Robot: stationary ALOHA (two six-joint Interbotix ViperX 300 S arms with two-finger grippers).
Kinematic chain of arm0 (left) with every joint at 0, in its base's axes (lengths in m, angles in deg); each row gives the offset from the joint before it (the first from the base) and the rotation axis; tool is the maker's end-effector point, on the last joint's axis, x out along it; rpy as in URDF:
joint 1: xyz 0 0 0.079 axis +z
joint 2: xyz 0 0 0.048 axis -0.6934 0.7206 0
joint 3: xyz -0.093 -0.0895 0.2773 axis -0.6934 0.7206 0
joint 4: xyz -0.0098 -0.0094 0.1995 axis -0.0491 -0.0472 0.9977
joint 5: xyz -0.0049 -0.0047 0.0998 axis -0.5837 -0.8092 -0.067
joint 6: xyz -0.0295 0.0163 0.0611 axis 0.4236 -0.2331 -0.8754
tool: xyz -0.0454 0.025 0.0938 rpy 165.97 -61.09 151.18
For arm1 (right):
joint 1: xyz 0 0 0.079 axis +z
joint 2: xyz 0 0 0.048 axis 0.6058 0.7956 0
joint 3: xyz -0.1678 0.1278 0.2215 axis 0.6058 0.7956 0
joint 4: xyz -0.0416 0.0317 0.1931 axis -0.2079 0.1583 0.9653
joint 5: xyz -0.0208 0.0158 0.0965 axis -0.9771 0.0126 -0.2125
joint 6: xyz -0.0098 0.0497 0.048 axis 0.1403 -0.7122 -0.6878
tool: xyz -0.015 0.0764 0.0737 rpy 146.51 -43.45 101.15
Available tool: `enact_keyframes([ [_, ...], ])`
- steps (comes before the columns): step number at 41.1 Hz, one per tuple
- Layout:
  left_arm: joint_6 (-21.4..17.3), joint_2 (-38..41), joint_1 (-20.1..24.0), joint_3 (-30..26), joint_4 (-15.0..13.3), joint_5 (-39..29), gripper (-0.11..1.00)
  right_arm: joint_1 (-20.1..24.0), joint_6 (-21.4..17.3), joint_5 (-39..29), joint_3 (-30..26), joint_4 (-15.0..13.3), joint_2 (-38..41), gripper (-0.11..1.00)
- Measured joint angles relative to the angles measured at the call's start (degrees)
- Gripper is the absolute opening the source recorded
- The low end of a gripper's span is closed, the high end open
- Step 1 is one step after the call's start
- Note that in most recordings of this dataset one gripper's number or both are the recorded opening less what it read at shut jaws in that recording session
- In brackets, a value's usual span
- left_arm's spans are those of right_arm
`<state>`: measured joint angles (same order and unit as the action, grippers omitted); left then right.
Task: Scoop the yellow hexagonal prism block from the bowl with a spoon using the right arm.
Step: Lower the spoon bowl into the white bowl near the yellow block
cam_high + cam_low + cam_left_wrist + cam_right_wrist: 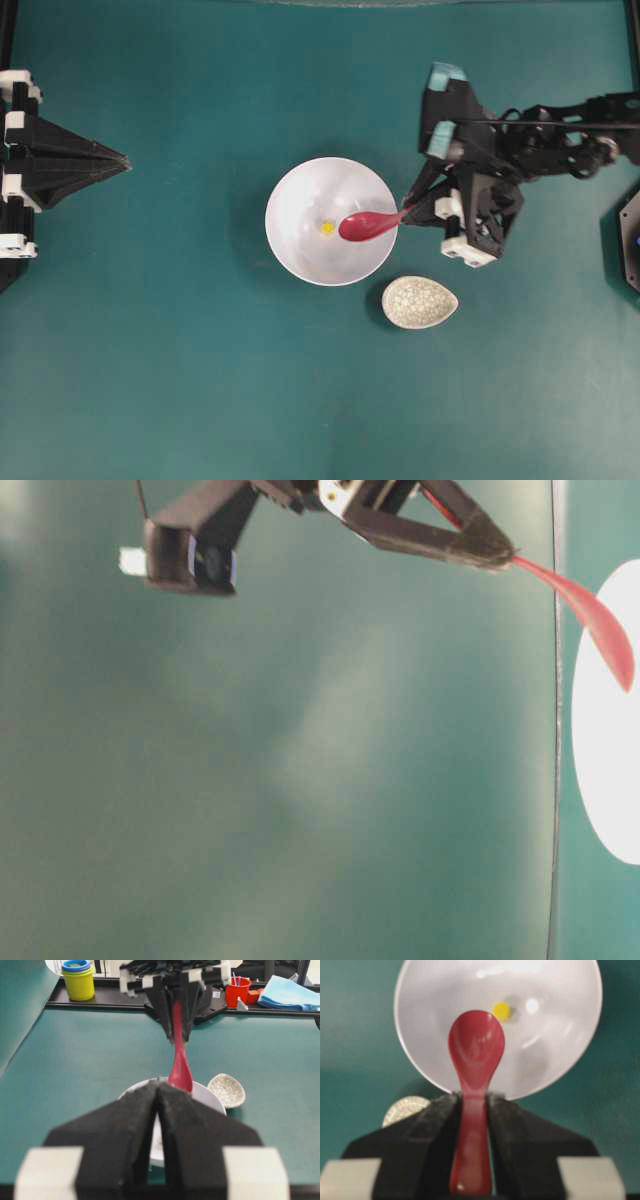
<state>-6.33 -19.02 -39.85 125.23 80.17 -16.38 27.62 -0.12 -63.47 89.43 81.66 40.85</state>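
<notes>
The white bowl (300,195) sits mid-table with the tiny yellow block (327,228) at its bottom. My right gripper (405,211) is shut on the handle of the red spoon (368,226), whose scoop hangs inside the bowl just right of the block, empty. In the right wrist view the spoon (476,1047) runs between the fingers, scoop up, with the block (501,1009) just beyond its tip in the bowl (560,1025). My left gripper (126,160) rests at the far left edge, its fingers pressed together on nothing. From the left wrist, the spoon (180,1072) points down into the bowl (207,1097).
A speckled teardrop spoon rest (419,302) lies just right of the bowl's near side. Stacked cups (78,979), a red cup (236,994) and a blue cloth (292,994) sit beyond the table's far edge.
</notes>
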Motion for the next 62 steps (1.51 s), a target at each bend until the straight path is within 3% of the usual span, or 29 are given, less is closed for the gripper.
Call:
enact_keyframes([
  [20,0.2,-0.1,0.0,0.0,0.0,-1.8,0.05,-1.1,-0.6,-7.4,-6.4,-2.4,6.6,0.25],
  [29,0.2,0.0,0.0,0.0,0.1,-1.8,0.05,-1.2,-2.4,-7.6,-6.4,-3.0,7.3,0.25],
  [62,0.2,-0.2,0.0,0.0,0.0,-1.8,0.05,-1.2,-2.3,-7.7,-7.8,-3.3,11.3,0.25],
])
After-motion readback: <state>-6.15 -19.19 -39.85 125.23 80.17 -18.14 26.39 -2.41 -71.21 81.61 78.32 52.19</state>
